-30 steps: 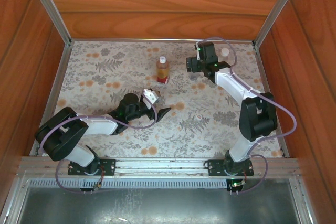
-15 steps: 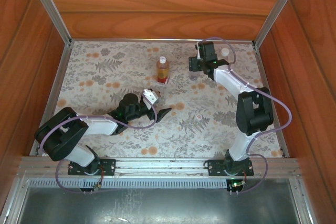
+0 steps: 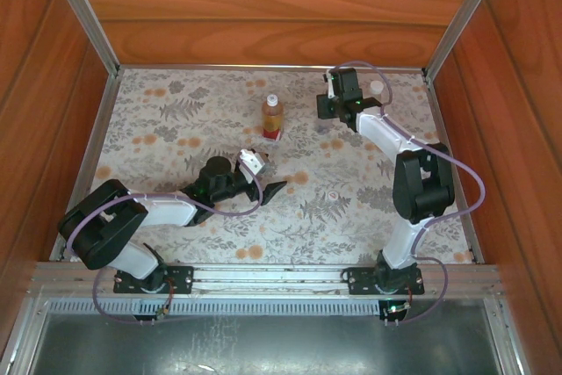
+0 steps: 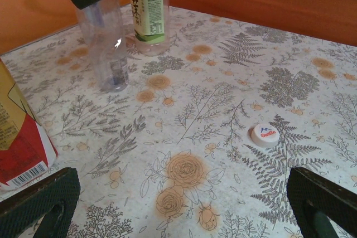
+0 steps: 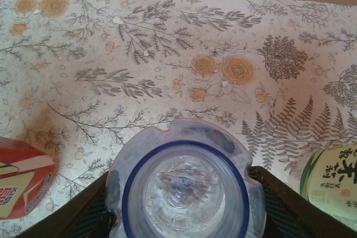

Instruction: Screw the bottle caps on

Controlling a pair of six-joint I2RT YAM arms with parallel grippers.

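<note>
A plain bluish bottle (image 5: 187,190) stands uncapped near the back right, and the right wrist view looks straight down its open neck. My right gripper (image 5: 187,207) is shut on it, with a finger against each side; from above, that gripper (image 3: 329,116) hangs over the bottle. The green-label bottle (image 4: 149,15) stands just beyond it. The amber bottle (image 3: 273,117) with the red-yellow label stands mid-back with a white top. One white bottle cap (image 4: 265,135) lies flat on the mat. My left gripper (image 4: 184,204) is open and empty, well above the mat left of that cap.
A floral mat (image 3: 176,129) covers the table, boxed in by wooden walls (image 3: 263,6) at the back and both sides. The amber bottle's base (image 4: 17,137) sits close to my left gripper's left finger (image 4: 39,199).
My right gripper has edged toward the back wall and its jaws have closed in from wide open onto the bluish bottle. The left arm has not moved.
</note>
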